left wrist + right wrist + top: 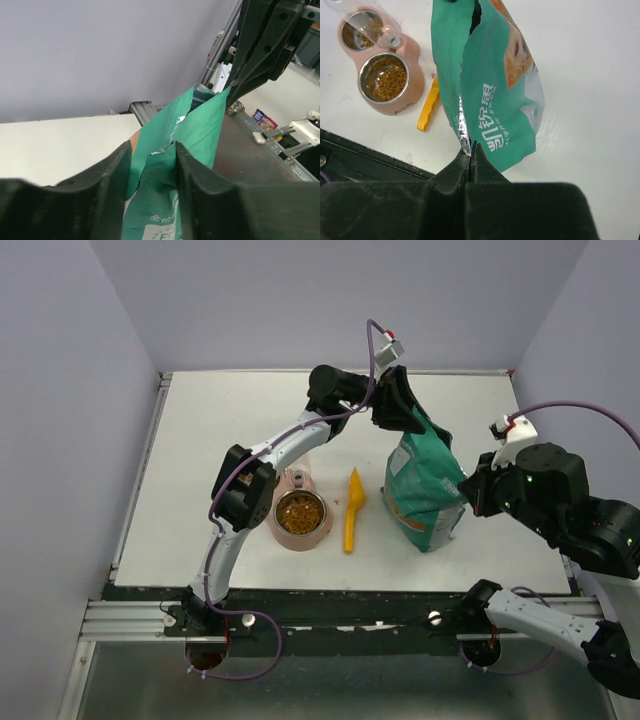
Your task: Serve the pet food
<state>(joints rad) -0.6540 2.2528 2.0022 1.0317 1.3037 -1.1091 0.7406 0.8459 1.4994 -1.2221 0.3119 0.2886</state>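
Note:
The pet food (299, 512) fills a steel bowl in a pink feeder (272, 527); it also shows in the right wrist view (389, 85). A teal-green bag (425, 485) stands upright right of the feeder. My left gripper (400, 410) is at the bag's top, jaws apart, with the torn top edge (160, 165) between the fingers (152, 150). My right gripper (468, 490) is shut on the bag's foil side seam (471, 145). A yellow scoop (353, 508) lies flat between feeder and bag.
The pink feeder (415, 75) also carries a second steel bowl with some kibble, and a clear bottle. The scoop (428, 107) lies next to it. The black front rail (330, 605) runs along the table's near edge. Walls close in the left, back and right.

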